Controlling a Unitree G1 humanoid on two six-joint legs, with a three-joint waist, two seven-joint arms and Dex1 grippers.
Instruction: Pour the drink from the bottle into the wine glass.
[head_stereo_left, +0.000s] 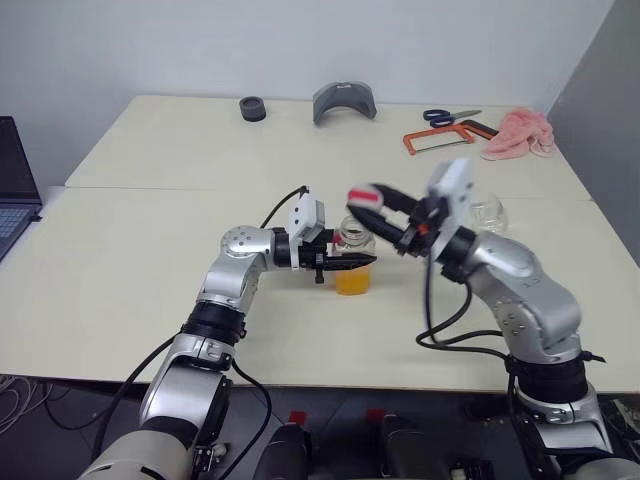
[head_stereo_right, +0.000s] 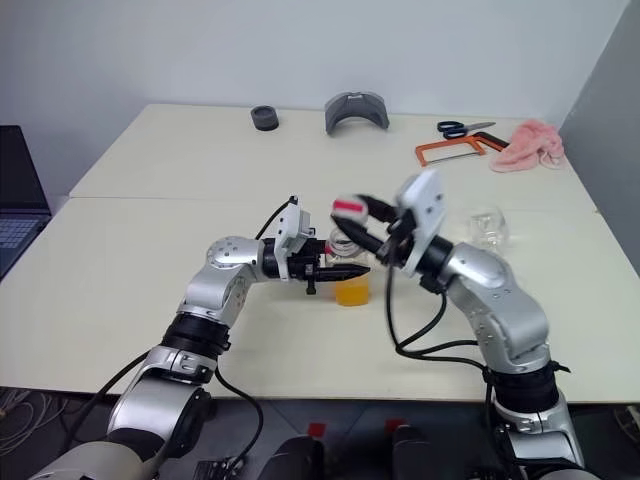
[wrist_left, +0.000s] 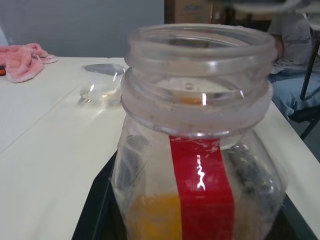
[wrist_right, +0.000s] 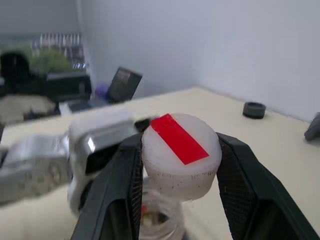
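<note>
Orange-yellow drink (head_stereo_left: 352, 282) fills the lower part of the bottle (head_stereo_left: 353, 260), which stands upright on the worktop (head_stereo_left: 150, 250) near its front middle. The bottle's mouth is open and uncapped; the left wrist view shows its wide clear rim, the red label stripe (wrist_left: 202, 185) running down its wall, and the liquid low inside. The left pincer (head_stereo_left: 350, 262) reaches in level from the robot's left, and its black fingers are closed tight around the bottle's body, just above the liquid line.

The white cap (wrist_right: 181, 155) with its red strip sits clamped between the two fingers of the right pincer (head_stereo_left: 385, 208), which hangs above the bottle's mouth and slightly to the robot's right, clear of the rim. The jaws are partly closed, pressing on the cap's sides.

The wine glass (head_stereo_left: 487, 213) lies on the worktop to the robot's right of the bottle and a little farther back, partly hidden behind the right wrist; whether it is upright or tipped over is hard to tell, though it appears to lie on its side in the left wrist view.

Along the far edge of the worktop lie a small black ring (head_stereo_left: 253, 108), a grey curved part (head_stereo_left: 344, 102), blue-handled scissors (head_stereo_left: 450, 117), an orange-framed hacksaw (head_stereo_left: 440, 138) and a pink cloth (head_stereo_left: 520, 132). A laptop (head_stereo_left: 15, 185) sits off the robot's left side.
</note>
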